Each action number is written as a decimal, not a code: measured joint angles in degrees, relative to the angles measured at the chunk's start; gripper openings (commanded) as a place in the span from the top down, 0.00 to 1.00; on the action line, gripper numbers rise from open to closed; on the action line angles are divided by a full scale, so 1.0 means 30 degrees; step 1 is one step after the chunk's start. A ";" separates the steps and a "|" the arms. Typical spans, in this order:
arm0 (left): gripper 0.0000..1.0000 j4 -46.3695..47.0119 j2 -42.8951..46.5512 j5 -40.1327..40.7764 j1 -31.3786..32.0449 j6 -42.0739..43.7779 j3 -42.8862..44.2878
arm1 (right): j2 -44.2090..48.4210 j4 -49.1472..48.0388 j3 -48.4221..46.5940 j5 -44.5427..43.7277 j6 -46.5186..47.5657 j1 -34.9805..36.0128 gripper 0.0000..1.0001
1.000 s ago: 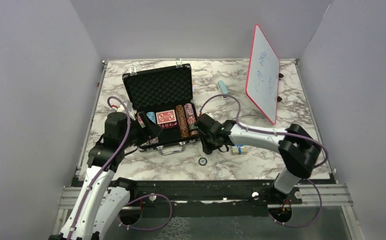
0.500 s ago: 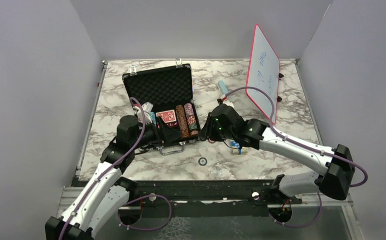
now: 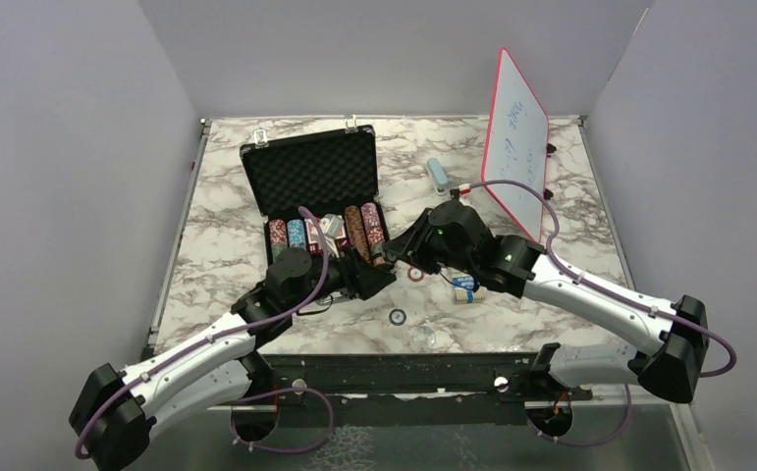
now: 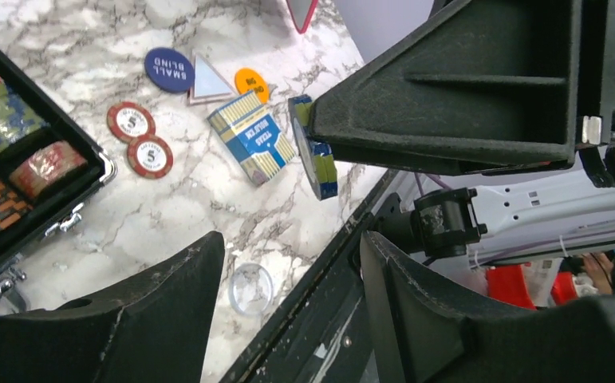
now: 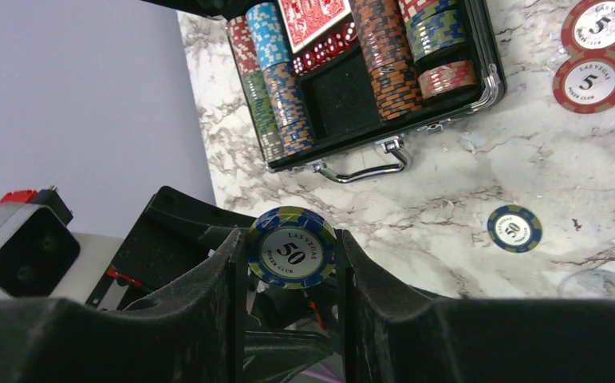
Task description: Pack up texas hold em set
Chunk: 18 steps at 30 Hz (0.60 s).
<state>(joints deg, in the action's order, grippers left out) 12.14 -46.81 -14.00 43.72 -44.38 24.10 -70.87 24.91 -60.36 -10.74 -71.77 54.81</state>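
Observation:
The black briefcase (image 3: 307,169) stands open at the table's back left, its tray holding rows of striped chips, a red card deck (image 5: 313,17) and red dice. My right gripper (image 5: 292,243) is shut on a small stack of blue 50 chips (image 5: 292,254), held in the air off the case's front right corner (image 3: 399,250). The stack shows edge-on in the left wrist view (image 4: 313,155). My left gripper (image 4: 288,295) is open and empty, in front of the case (image 3: 369,278), close to the right gripper. Two red 5 chips (image 4: 150,155), a blue card deck (image 4: 254,137) and round buttons (image 4: 168,69) lie loose.
One blue 50 chip (image 5: 514,229) and a clear disc (image 4: 250,289) lie near the table's front edge. The red-framed whiteboard (image 3: 513,142) stands at the back right. A pale blue block (image 3: 437,173) lies beside it. The case's silver handle (image 5: 360,171) faces the front.
My left arm has swung right, from over the case's left side to in front of its right corner. My right arm has stretched out and turned, its gripper staying by the case's right front.

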 measured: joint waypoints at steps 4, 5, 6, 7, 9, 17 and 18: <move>0.44 0.1035 -0.0073 0.1253 0.0532 0.0284 0.0058 | 0.0277 -0.0029 0.0117 -0.0029 -0.0889 0.0000 0.67; 0.47 0.1253 -0.0146 0.1552 0.0590 0.0328 0.0160 | 0.0299 -0.0036 0.0146 -0.0029 -0.1049 0.0000 0.67; 0.51 0.1443 -0.0211 0.1705 0.0590 0.0364 0.0226 | 0.0306 -0.0036 0.0146 -0.0029 -0.1115 0.0000 0.67; 0.54 0.1625 -0.0328 0.1872 0.0597 0.0372 0.0306 | 0.0306 -0.0036 0.0153 -0.0029 -0.1173 0.0000 0.66; 0.61 0.1945 -0.0590 0.2127 0.0619 0.0372 0.0408 | 0.0306 -0.0051 0.0153 -0.0022 -0.1297 0.0000 0.66; 0.95 0.2543 -0.1479 0.2477 0.0889 0.0138 0.0583 | 0.0299 -0.0364 0.0576 -0.0022 -0.1443 0.0000 0.57; 1.00 0.2594 -0.1530 0.2492 0.0933 0.0131 0.0612 | 0.0291 -0.0444 0.0648 -0.0022 -0.1443 0.0000 0.50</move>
<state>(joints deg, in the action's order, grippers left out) 19.92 -51.40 -6.52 46.52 -43.99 25.93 -70.00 23.57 -58.41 -10.81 -76.09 54.81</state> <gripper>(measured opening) 0.171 0.393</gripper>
